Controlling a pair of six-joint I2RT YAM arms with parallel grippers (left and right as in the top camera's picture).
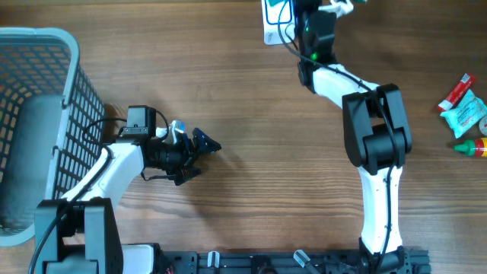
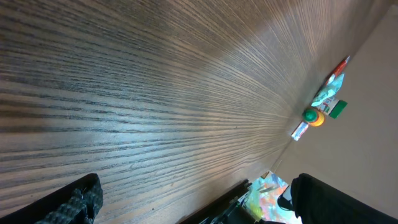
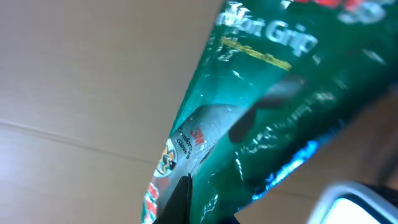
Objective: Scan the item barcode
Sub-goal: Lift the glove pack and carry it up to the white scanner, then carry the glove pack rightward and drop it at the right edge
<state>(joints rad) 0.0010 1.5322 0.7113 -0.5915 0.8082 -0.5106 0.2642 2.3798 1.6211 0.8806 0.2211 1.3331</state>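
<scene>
The right gripper (image 1: 318, 14) was at the far edge of the brown wooden worktop (image 1: 228, 84). Its jaws were clenched on a green shiny plastic packet (image 3: 261, 118) with white and yellow words on it. In the right wrist view the packet filled most of the picture and sat tilted, with its low end at the left and its high end at the right. One dark finger (image 3: 180, 200) showed at the bottom, pressed against the packet. In the overhead view a flat white and blue-green thing (image 1: 275, 21) was just left of the right gripper. I could not tell if it was part of the packet.

The left gripper (image 1: 204, 157) was near the left side of the worktop. Its jaws were spread wide and held nothing.

A big grey-blue plastic basket (image 1: 38, 34) with a grid wall stood at the far left. Well apart, at the right edge, lay a red tube (image 1: 456, 90), a blue-green pouch (image 1: 468, 116) and a small green and orange bottle (image 1: 472, 146), all close together.
</scene>
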